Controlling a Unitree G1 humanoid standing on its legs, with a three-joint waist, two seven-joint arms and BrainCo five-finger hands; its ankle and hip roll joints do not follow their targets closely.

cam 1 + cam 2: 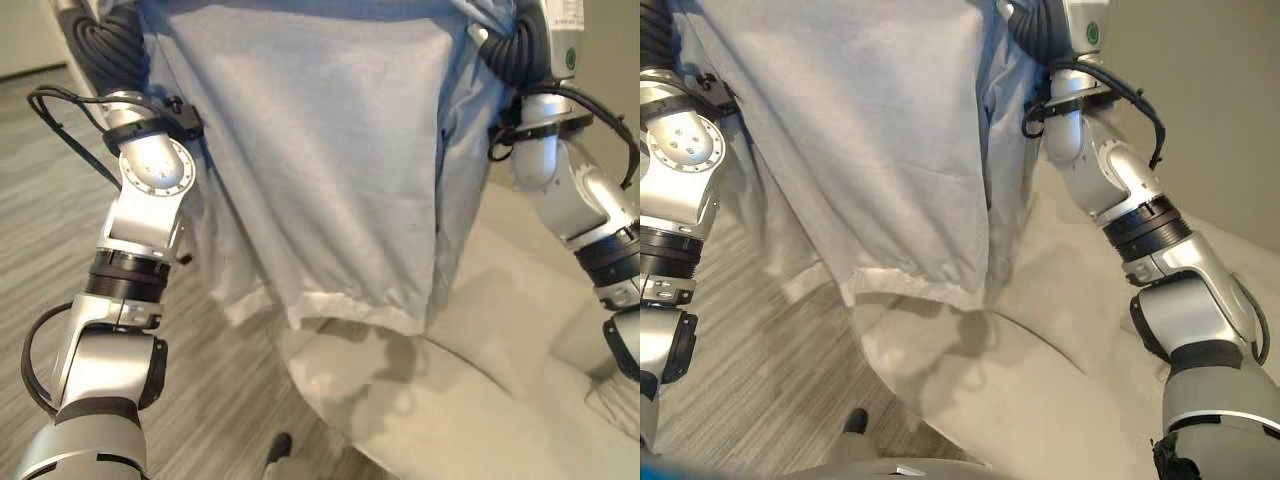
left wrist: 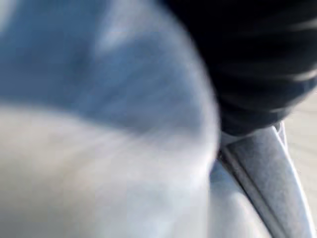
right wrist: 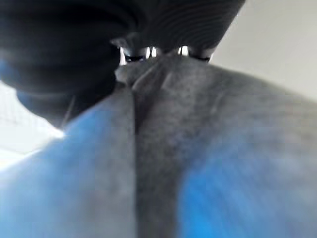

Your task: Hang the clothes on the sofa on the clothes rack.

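A light grey-blue shirt (image 1: 320,170) hangs spread wide between my two raised arms, its hem (image 1: 350,305) dangling just above the sofa (image 1: 480,400). My left hand (image 2: 257,59) is up at the shirt's upper left corner, with the cloth (image 2: 124,148) draped close over it. At the upper right corner is my right hand (image 3: 59,44). Its fingers (image 3: 148,51) are curled on a bunched fold of the shirt (image 3: 163,124). The dark ribbed covers of both hands show at the top edge in the eye views, the left (image 1: 110,40) and the right (image 1: 1040,30).
The beige sofa's seat (image 1: 1040,380) spreads below and to the right of the shirt. Grey wood floor (image 1: 60,250) lies to the left. A plain wall (image 1: 1220,100) rises behind the sofa on the right.
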